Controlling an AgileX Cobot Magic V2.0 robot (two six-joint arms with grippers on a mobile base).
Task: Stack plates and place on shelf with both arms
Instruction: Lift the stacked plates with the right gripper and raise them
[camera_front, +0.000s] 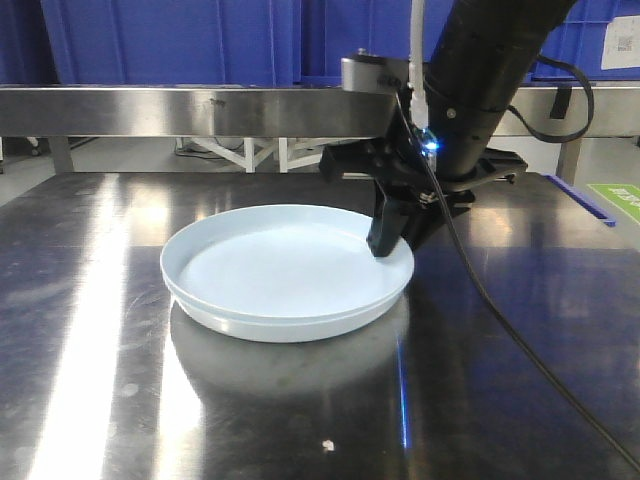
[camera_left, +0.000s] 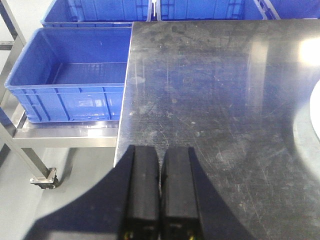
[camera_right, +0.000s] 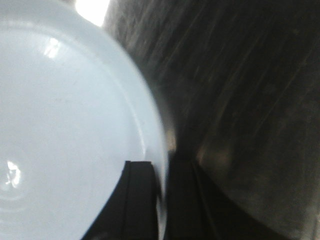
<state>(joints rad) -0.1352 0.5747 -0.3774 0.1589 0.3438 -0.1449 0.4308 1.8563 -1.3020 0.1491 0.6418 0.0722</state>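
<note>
**Plates** (camera_front: 280, 270): pale blue-white and round. You see them in the middle of the worktop (camera_front: 100, 380), and the side wall shows a seam that reads as two rims, one nested on the other. Both lie flat. The right wrist view shows the smooth inner face (camera_right: 65, 100) filling the left half, somewhat blurred. In your left wrist view only a sliver (camera_left: 315, 115) shows at the right edge.

**Right end effector** (camera_front: 395, 245): set down at the right-hand rim of the plates. One finger (camera_right: 137, 200) is inside the rim and the other outside, and the two are clamped on the rim with no gap that you can see. A black cable (camera_front: 500, 320) trails from the arm across the worktop.

**Left end effector** (camera_left: 160, 155): fingers pressed together and holding nothing. It sits over the near left edge of the worktop, well apart from the plates.

**Shelf** (camera_front: 200, 110): a brushed steel rail running across behind the worktop, with nothing of the task on it.

**Blue crates** (camera_left: 75, 75): beside the worktop on your left, with more (camera_front: 180, 40) behind the shelf.
</note>
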